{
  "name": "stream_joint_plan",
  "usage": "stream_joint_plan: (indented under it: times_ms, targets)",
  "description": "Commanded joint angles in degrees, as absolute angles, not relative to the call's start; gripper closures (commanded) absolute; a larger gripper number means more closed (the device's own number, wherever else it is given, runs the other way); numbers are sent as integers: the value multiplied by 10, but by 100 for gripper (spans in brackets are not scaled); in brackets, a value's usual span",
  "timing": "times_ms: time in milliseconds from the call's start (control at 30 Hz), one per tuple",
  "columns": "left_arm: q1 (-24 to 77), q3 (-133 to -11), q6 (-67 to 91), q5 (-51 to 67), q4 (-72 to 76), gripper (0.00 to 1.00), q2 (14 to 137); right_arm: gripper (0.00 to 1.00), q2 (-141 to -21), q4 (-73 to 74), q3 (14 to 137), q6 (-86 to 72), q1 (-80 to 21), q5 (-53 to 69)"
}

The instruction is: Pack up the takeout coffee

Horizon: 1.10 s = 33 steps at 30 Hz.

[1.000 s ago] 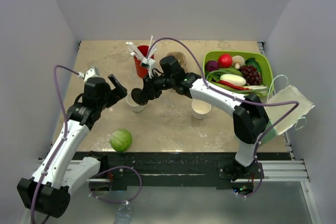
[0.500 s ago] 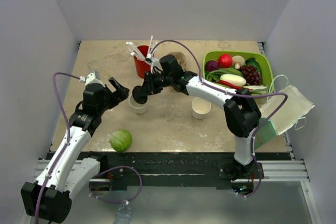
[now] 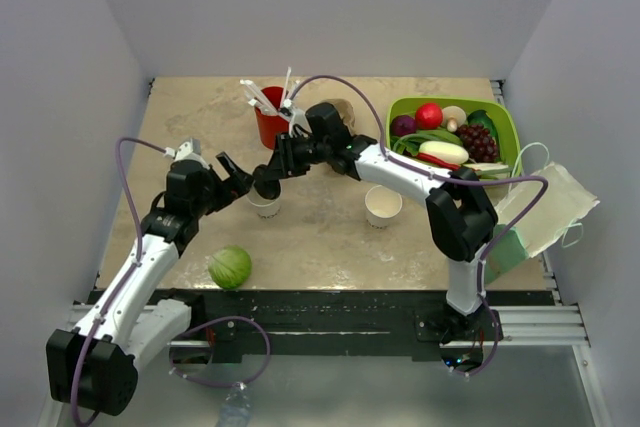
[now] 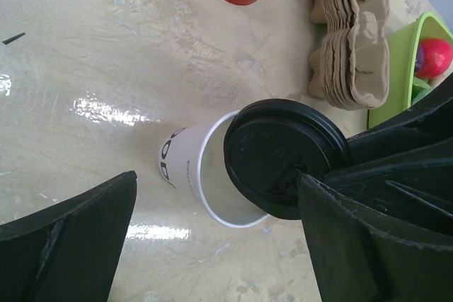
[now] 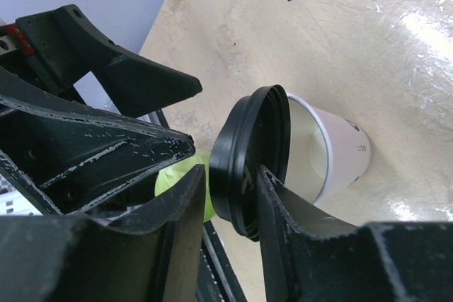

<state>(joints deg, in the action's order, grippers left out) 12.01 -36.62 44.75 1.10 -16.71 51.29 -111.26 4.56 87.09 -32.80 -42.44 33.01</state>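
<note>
at centre-left of the top view, takeout coffee cup (image 3: 263, 207) stands on the table (image 3: 330, 242), black lid (image 4: 283, 157) tilted over its rim between right gripper (image 5: 230, 182) fingers, can't tell if pinched; left gripper (image 3: 235, 175) spread wide beside it.

top cam | right gripper (image 3: 271, 176) held black lid (image 3: 264, 184) above white cup (image 3: 263, 208) | left gripper (image 3: 233, 173) spread wide, just beside that cup | second lidless cup (image 3: 383, 206) stood well apart

Robot test cell, lab-type: plain white walls (image 3: 330, 7) on 3 sides, arm bases (image 3: 465, 325) bolted to alu rail (image 3: 545, 325) at frame bottom.
</note>
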Motion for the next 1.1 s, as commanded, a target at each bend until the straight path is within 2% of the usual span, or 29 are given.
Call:
stream_joint_plan:
  times_ms: [0,633,1067]
  targets:
    - [115,-359,435,23,-133,0,517,61,-1110,30,876,-323,-420,339]
    - [115,-358,442,69,-98,0,554,56,-1089,69,874,-296,-411,268]
    - [115,-343,465,116,-53,1,584,57,-1112,71,873,-297,-409,296]
